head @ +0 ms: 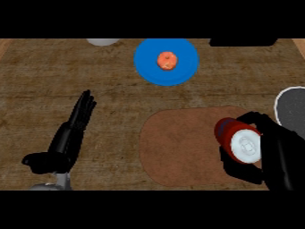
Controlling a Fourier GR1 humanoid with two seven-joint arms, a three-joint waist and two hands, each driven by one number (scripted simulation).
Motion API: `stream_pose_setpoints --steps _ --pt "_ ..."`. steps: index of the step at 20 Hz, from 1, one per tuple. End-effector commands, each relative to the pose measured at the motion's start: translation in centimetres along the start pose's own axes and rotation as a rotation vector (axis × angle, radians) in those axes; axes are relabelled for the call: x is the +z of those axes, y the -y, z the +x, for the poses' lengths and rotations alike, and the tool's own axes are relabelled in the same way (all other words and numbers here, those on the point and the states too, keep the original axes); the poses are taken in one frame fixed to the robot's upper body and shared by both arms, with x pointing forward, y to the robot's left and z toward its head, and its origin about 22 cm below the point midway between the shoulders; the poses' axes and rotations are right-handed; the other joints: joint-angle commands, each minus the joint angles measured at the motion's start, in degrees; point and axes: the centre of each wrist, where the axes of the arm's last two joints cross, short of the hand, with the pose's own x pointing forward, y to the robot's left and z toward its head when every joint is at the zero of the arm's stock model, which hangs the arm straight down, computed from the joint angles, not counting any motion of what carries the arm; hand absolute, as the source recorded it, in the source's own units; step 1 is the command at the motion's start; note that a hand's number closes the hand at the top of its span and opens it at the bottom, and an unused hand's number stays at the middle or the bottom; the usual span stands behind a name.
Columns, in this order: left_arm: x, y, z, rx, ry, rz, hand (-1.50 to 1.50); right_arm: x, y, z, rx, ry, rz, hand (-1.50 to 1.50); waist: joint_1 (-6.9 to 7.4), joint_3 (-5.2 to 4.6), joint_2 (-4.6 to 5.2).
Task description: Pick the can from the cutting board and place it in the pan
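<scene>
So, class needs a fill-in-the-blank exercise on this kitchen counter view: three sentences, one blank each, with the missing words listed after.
1. The robot's right hand is curled round the red can with the white lid, above the brown ____ board.
2. The orange food item lies on a round ____ plate.
3. The dark pan with the pale rim shows at the view's ____ edge, while the left hand is open.

Missing words: cutting; blue; right

- My left robot hand (67, 134) is glossy black, with long slim fingers.
- A grey forearm (56, 182) joins its wrist.
- My right robot hand (280, 154) is the same black, looking bulkier.
</scene>
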Motion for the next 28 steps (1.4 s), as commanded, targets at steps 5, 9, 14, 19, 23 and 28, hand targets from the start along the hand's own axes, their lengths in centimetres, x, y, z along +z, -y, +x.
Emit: stream_pose_setpoints --steps 5,9,14,19,23,28 --pt "1.5 0.3 -0.9 0.002 0.022 0.003 0.00 -0.4 2.3 -2.3 -0.180 -0.143 -0.196 1.50 0.50 0.08 0.23" --pt "0.6 1.7 -0.3 0.016 -0.006 -0.022 0.00 -2.5 3.0 -4.9 -0.269 -0.204 -0.226 1.50 0.62 0.10 0.30" --pt "0.3 1.4 -1.0 0.014 0.006 -0.003 0.00 -5.4 2.5 -10.6 -0.237 -0.273 -0.306 1.50 0.81 0.09 0.35" --pt "-0.4 1.0 -0.9 0.008 0.003 -0.018 0.00 -7.0 2.0 -16.4 -0.051 -0.252 -0.410 1.50 0.92 0.11 0.48" --pt "0.5 0.5 -1.4 0.001 0.014 -0.016 0.00 -10.4 3.0 -20.2 -0.031 -0.283 -0.517 1.50 1.44 0.12 0.53" --pt "0.1 2.5 -0.3 -0.009 0.019 -0.021 0.00 -11.8 2.2 -24.9 -0.149 -0.298 -0.599 1.50 1.40 0.18 0.50"
